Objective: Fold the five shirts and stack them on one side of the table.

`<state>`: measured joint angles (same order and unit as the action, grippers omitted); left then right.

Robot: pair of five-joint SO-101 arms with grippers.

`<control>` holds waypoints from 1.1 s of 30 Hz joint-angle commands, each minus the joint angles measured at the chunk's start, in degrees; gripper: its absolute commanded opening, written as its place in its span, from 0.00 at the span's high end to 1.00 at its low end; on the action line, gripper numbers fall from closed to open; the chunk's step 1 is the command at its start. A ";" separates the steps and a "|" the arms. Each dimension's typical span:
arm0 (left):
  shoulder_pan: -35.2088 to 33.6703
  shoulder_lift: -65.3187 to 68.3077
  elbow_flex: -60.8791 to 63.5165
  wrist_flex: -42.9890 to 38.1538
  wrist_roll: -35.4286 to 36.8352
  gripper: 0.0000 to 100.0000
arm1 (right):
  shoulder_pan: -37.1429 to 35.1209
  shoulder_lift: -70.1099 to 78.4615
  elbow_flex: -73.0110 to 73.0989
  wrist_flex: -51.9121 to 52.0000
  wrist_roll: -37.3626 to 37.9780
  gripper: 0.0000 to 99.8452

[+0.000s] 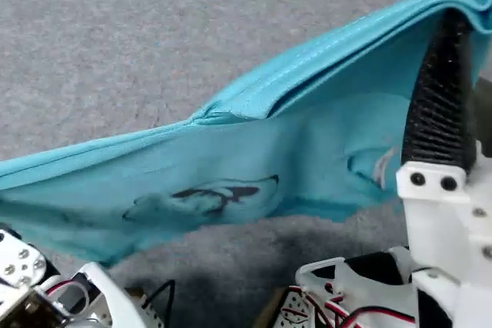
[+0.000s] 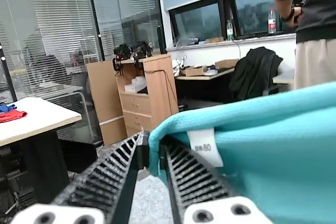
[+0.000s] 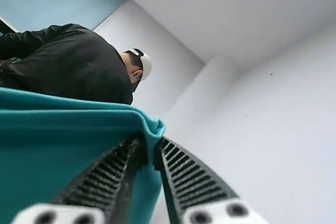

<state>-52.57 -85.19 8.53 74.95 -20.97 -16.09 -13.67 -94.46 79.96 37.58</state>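
A teal shirt [image 1: 292,144] with a dark print hangs stretched above the grey felt table [image 1: 115,51], sagging in the middle. My right gripper [image 1: 453,24] is raised at the right of the high view, its black finger [image 1: 440,105] upright, pinching the shirt's high end. In the right wrist view that gripper [image 3: 149,148] is shut on a corner of the teal shirt [image 3: 52,140]. My left gripper [image 2: 152,145] is shut on the teal shirt [image 2: 273,145] at a hem, beside a small white label [image 2: 205,148]. The shirt's low end runs off the left edge of the high view.
White arm bases and cables sit along the table's near edge [image 1: 346,289] and at the near left corner [image 1: 31,289]. Bare grey felt lies behind the shirt to the far edge. A red cloth [image 2: 10,115] lies on a white desk off in the room.
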 commanded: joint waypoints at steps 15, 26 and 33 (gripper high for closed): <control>1.05 -0.66 26.55 -22.68 -2.99 0.98 | 0.92 16.13 16.75 -2.46 0.09 1.00; 17.49 16.13 52.48 -61.27 -10.02 0.98 | 0.48 44.18 21.41 -26.11 0.00 1.00; 17.58 50.68 36.57 -70.07 -5.19 0.98 | 0.04 53.14 21.41 -31.47 -5.27 1.00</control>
<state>-34.90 -48.35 55.30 7.16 -28.09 -16.09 38.55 -72.84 52.09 35.91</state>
